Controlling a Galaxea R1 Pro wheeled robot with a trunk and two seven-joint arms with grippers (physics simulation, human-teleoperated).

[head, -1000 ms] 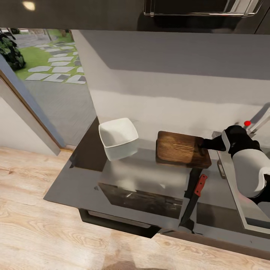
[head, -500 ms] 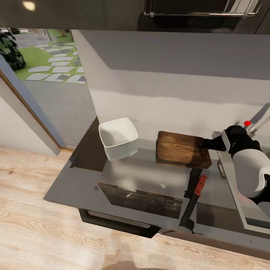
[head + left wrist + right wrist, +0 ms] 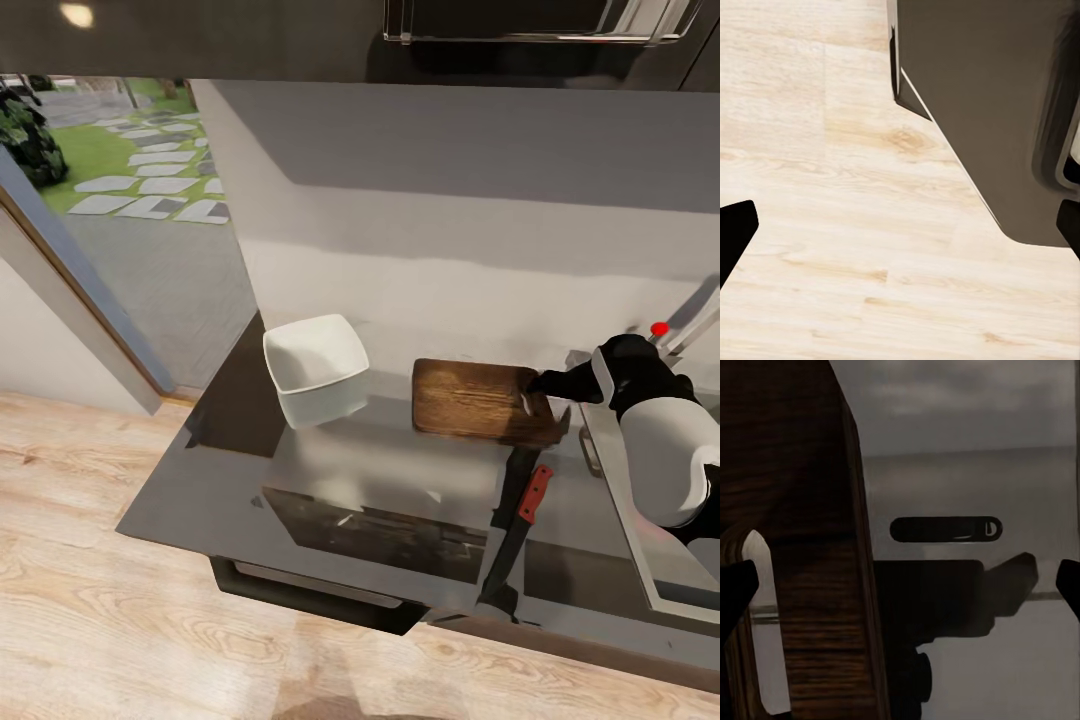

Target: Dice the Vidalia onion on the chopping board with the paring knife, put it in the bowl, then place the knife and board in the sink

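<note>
While reaching leftward over the countertop [image 3: 330, 470], the right end effector [image 3: 545, 382] is open at the chopping board [image 3: 470, 402].

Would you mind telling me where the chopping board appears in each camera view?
Head view: chopping board on the countertop, right of the bowl, at the right gripper.
Right wrist view: board large and close, along one side.
Left wrist view: not in it.
Shared landmark: the grey countertop.
</note>
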